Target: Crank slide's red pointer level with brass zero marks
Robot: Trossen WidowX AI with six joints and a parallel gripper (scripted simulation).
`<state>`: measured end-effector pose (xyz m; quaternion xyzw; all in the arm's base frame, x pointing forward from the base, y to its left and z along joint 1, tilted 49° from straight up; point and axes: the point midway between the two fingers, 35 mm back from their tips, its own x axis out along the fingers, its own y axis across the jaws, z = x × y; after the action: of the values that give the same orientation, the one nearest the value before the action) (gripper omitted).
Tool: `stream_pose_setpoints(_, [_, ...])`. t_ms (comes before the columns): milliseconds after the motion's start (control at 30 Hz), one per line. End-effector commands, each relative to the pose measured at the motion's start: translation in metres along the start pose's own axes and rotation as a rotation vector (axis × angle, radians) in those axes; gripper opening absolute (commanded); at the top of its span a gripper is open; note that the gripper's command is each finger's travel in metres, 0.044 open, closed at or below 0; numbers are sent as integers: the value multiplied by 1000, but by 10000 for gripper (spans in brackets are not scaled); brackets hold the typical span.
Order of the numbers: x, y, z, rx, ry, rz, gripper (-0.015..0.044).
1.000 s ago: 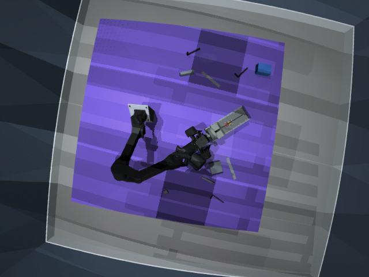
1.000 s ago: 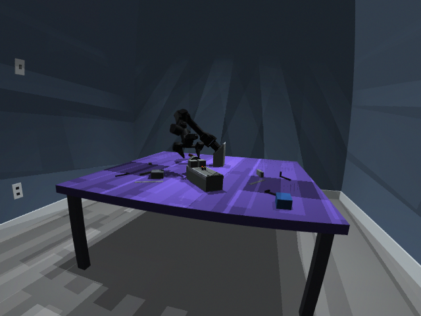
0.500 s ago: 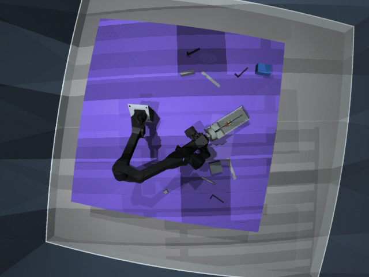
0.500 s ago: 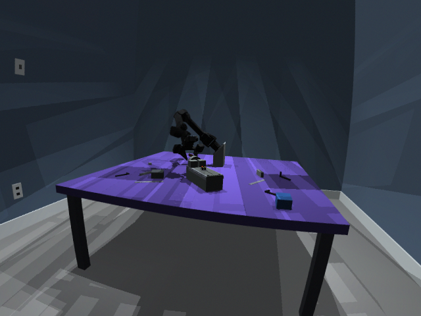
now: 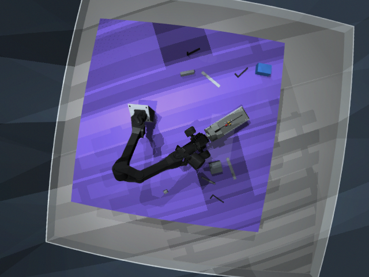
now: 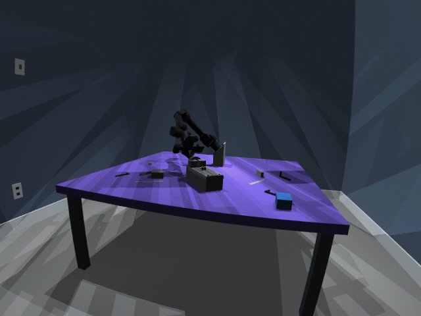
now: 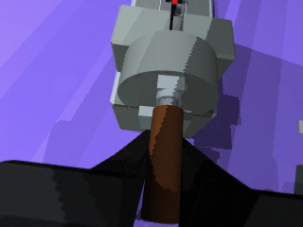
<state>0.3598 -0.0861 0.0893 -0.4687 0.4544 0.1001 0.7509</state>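
Observation:
The grey machine (image 5: 235, 126) (image 6: 213, 184) (image 7: 166, 52) stands on the purple table (image 5: 119, 89) (image 6: 237, 200), with a slot along its top. Its red pointer (image 5: 226, 125) (image 7: 174, 1) sits on the crank side of the two brass zero marks (image 5: 229, 122), a little short of level with them. The marks are out of the wrist view. The brown crank handle (image 7: 167, 142) sticks out from the round drum toward me. My gripper (image 7: 161, 137) is shut on the handle, one black finger on each side. The arm hides the handle in the top view.
A grey block (image 5: 215, 167) (image 6: 157, 174) and a pale strip (image 5: 232, 168) lie beside the gripper. A blue block (image 5: 263, 68) (image 6: 283, 200), another pale strip (image 5: 210, 79), a grey bar (image 5: 187, 73) and dark L-shaped pieces lie farther off.

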Motion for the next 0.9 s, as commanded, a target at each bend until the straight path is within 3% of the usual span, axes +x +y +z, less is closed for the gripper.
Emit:
stream_pose_setpoints(0, [0,0,0,-5,-5,1,0])
stream_pose_setpoints(867, [1,-15,-1,-5,-5,0,0])
